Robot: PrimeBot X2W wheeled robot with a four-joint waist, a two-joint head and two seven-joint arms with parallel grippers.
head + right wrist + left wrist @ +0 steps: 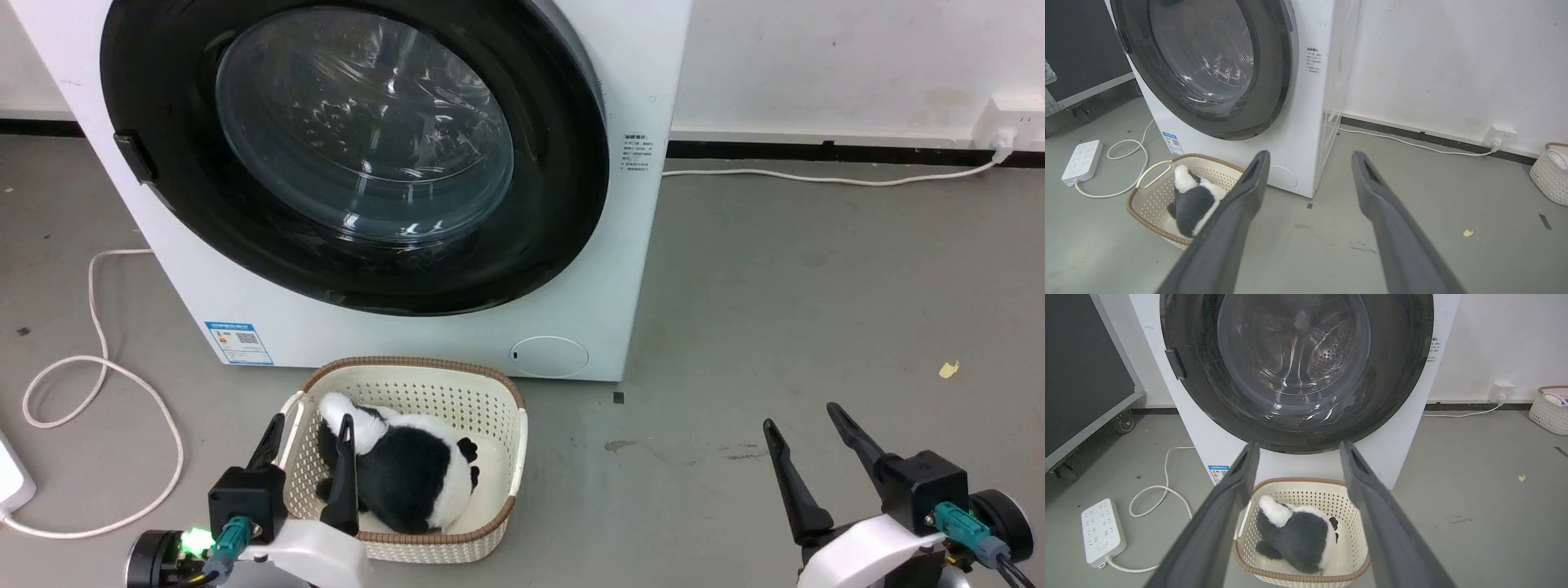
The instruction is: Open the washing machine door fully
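Note:
The white washing machine (637, 82) stands ahead on the grey floor. Its round door (359, 155), a glossy black rim around bulging clear glass, lies flat against the front, with a dark latch tab (135, 157) at its left edge. The door (1296, 363) is seen head-on in the left wrist view, and the door (1204, 65) appears at an angle in the right wrist view. My left gripper (310, 429) is open, low at the left over the basket. My right gripper (804, 416) is open at the lower right over bare floor. Both are well short of the door.
A cream perforated basket (506, 408) holding a black-and-white plush toy (408, 474) sits right before the machine. A white cable (98, 367) loops on the floor to the left, by a power strip (1100, 531). Another basket (1549, 410) stands far right by the wall.

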